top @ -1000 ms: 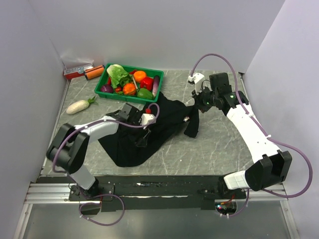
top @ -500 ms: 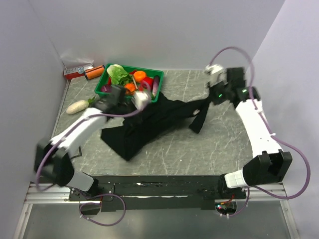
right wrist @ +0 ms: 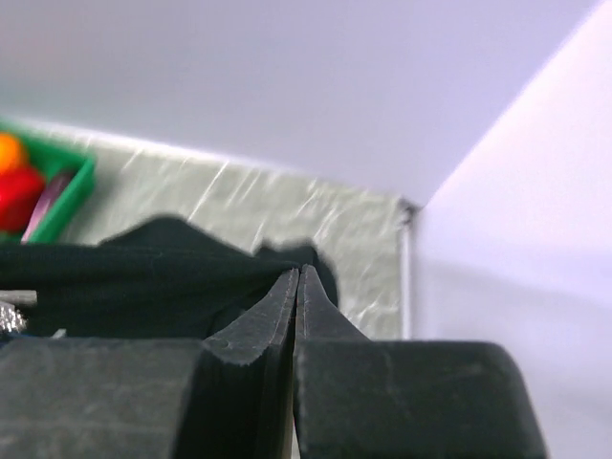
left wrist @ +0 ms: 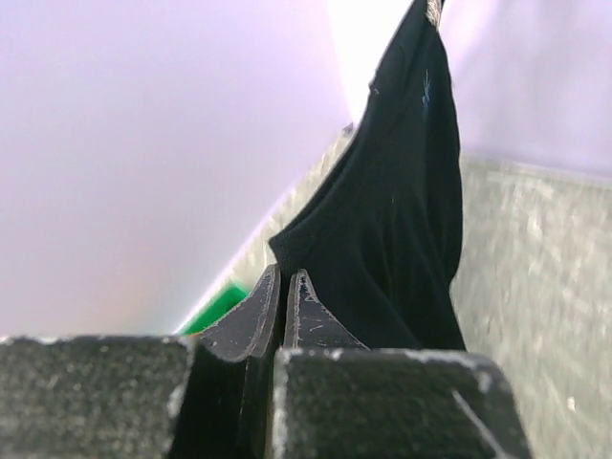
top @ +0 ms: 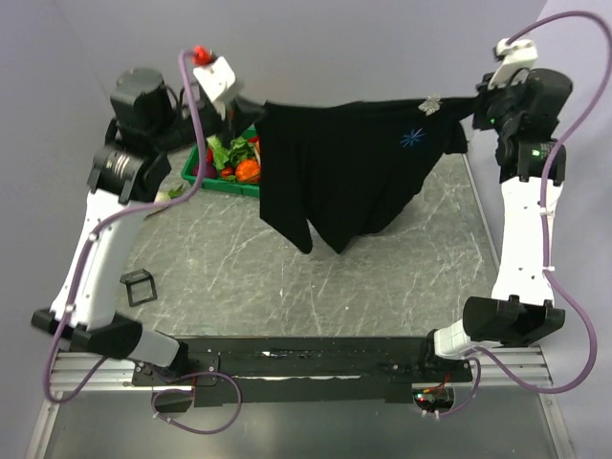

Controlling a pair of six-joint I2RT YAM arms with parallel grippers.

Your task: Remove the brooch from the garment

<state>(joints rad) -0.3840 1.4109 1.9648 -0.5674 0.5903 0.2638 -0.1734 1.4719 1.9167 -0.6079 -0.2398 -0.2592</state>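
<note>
The garment (top: 349,172), a black short-sleeved shirt, hangs spread in the air between both raised arms, its lower folds above the table. My left gripper (top: 254,110) is shut on its upper left corner, with cloth pinched between the fingertips (left wrist: 284,279). My right gripper (top: 474,103) is shut on the upper right edge (right wrist: 297,274). The brooch (top: 432,105), a small whitish sparkly pin, sits on the top edge near the right gripper; it also shows at the brooch (right wrist: 10,314) and the brooch (left wrist: 432,10). A thin blue star-shaped mark (top: 413,139) lies just below it.
A green tray (top: 203,172) of toy vegetables stands at the back left, partly behind the left arm and the shirt. A small black square object (top: 139,287) lies on the grey marble table (top: 382,287) near the left arm. Lilac walls close in three sides.
Both arms have risen from the table and pulled apart, lifting the shirt from a heap into a hanging spread. The left gripper closed on the cloth.
</note>
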